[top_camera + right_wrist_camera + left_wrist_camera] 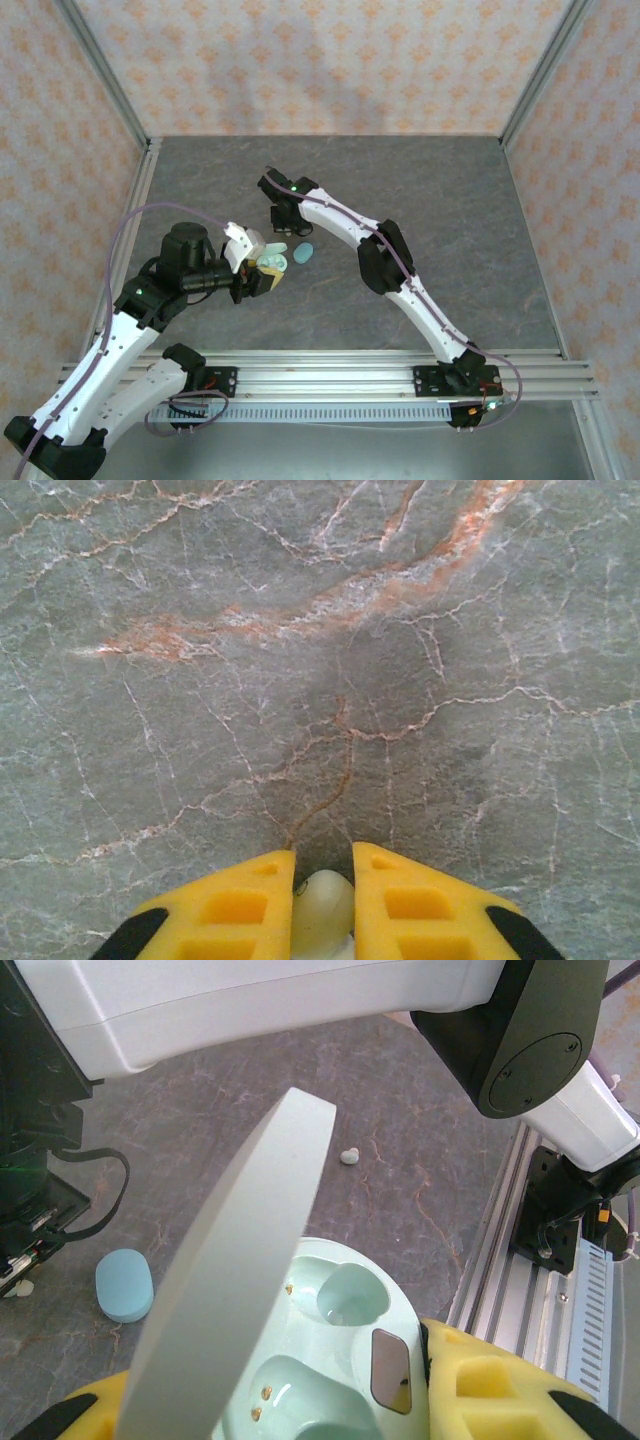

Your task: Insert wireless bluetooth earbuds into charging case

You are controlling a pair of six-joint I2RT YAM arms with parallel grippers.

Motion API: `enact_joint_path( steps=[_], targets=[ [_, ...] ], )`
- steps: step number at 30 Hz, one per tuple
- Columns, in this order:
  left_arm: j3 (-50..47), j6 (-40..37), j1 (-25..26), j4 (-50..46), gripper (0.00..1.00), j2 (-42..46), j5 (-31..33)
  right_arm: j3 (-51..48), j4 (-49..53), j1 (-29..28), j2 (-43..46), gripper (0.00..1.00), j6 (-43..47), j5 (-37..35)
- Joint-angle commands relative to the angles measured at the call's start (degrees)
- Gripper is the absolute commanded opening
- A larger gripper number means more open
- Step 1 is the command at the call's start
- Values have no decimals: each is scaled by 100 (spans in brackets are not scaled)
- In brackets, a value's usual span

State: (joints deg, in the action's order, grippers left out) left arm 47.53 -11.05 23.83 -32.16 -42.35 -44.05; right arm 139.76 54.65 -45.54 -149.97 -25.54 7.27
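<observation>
My left gripper [258,272] is shut on an open mint charging case [345,1345], its yellow fingers [490,1385] pressed against the base. The lid [240,1260] stands up, and both wells in the base are empty. One earbud [349,1156], tiny and pale, lies loose on the table beyond the case. My right gripper [323,865] points down at the table and is shut on another pale mint-white earbud [322,912], pinched between the yellow fingers [240,905]. In the top view the right gripper [283,224] hangs just behind the held case [268,262].
A closed light-blue oval case [124,1285] [303,255] lies on the grey marbled table to the right of the held case in the top view. The right arm's white links [300,1000] cross overhead. Aluminium rails [330,375] run along the near edge.
</observation>
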Motion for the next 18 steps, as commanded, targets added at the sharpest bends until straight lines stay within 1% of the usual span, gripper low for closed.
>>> enact_joint_path(
  steps=[1,4,8,12,15,18],
  targets=[
    [-55,-67,-55,11,13,122,-9,-226,325,90,275,13,58,43],
    [-131,59,-54,258,13,121,-148,-940,8,217,793,10,58,168],
    [-279,404,-47,961,12,-5,-279,-2387,-880,457,1754,9,-34,406],
    [-310,520,19,1524,11,-232,-220,-3872,-1893,816,2753,8,-254,803],
    [-349,502,187,1941,11,-432,-96,-4713,-2316,1029,3441,8,-282,872],
    [-390,433,401,2284,11,-625,92,-5347,-2614,1213,4063,8,-228,924]
  ],
)
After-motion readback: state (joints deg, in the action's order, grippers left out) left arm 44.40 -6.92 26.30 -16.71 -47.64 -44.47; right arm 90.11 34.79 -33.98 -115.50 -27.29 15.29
